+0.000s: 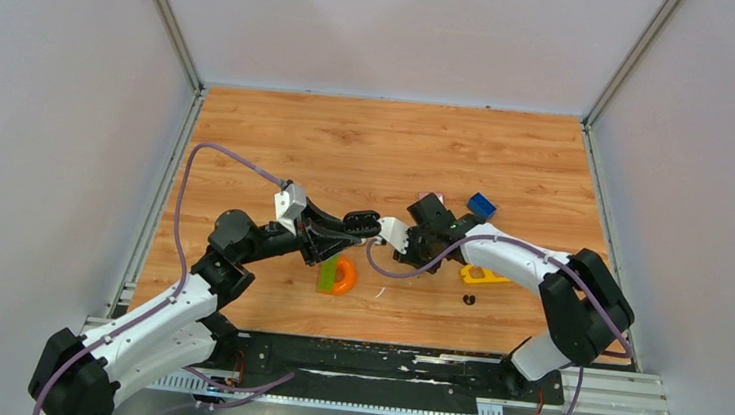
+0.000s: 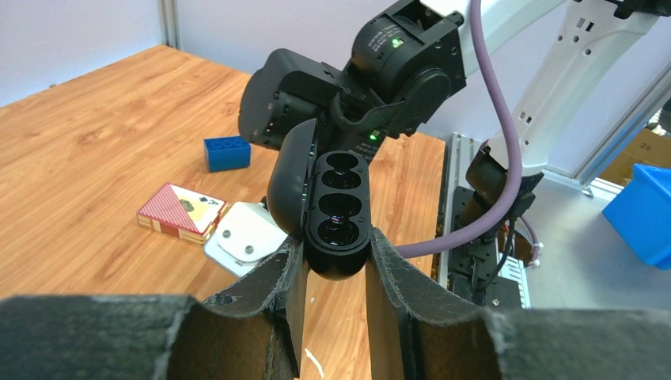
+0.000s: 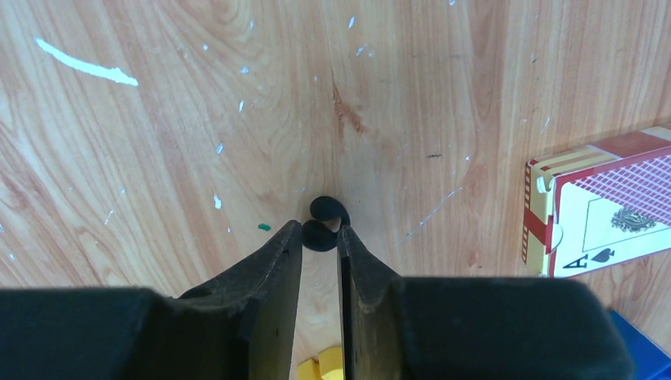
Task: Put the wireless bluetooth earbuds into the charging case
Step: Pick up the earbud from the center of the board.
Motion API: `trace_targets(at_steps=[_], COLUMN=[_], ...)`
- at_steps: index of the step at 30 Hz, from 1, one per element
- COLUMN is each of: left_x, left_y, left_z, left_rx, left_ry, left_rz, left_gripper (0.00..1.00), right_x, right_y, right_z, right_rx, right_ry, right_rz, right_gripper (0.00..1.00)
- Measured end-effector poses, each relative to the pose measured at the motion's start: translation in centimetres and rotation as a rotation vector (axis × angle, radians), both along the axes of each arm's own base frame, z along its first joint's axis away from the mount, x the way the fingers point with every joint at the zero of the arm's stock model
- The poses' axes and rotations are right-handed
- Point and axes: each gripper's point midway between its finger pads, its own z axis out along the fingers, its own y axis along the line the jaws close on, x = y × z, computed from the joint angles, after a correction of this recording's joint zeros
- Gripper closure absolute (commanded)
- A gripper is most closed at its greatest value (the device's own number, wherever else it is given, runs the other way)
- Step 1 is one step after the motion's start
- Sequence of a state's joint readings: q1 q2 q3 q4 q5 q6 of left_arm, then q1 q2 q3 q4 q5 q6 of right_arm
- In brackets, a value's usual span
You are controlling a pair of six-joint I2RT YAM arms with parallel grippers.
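My left gripper [image 1: 367, 225] is shut on the lower end of an open black charging case [image 2: 340, 210] and holds it above the table. Its lid [image 2: 286, 184] is swung to the left, and the round wells look empty. My right gripper [image 1: 388, 239] is close beside the case, its black wrist [image 2: 396, 63] just behind it. In the right wrist view it [image 3: 320, 235] is part open over a small black knobby earbud [image 3: 323, 224] at the fingertips, on the wood. A second black earbud [image 1: 469, 299] lies on the table. The white earbuds are not in view.
A red card box [image 3: 609, 206] and a blue brick [image 1: 481, 204] lie behind the grippers. A yellow piece [image 1: 483, 275] lies right of them, a green and orange toy [image 1: 337, 275] lies below the left gripper, and a thin white sliver [image 1: 377, 291] is nearby.
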State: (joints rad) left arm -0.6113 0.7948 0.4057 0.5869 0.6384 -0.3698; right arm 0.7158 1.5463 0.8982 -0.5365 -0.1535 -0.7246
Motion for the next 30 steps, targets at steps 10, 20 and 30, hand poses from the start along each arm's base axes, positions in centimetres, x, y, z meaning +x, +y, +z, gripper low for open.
trace_targets(at_steps=[10, 20, 30], left_x=[-0.1, 0.0, 0.0], left_y=[0.0, 0.0, 0.0], left_z=[-0.1, -0.3, -0.6], left_rx=[0.002, 0.009, 0.018], left_ry=[0.001, 0.009, 0.022], left_rz=[-0.004, -0.004, -0.004], left_gripper=[1.00, 1.00, 1.00], right_x=[0.9, 2.8, 1.7], right_y=[0.3, -0.9, -0.8], right_z=[-0.1, 1.3, -0.4], right_rx=[0.061, 0.137, 0.118], right_ry=[0.105, 0.157, 0.241], right_rz=[-0.080, -0.203, -0.213], right_gripper=[0.77, 0.74, 0.73])
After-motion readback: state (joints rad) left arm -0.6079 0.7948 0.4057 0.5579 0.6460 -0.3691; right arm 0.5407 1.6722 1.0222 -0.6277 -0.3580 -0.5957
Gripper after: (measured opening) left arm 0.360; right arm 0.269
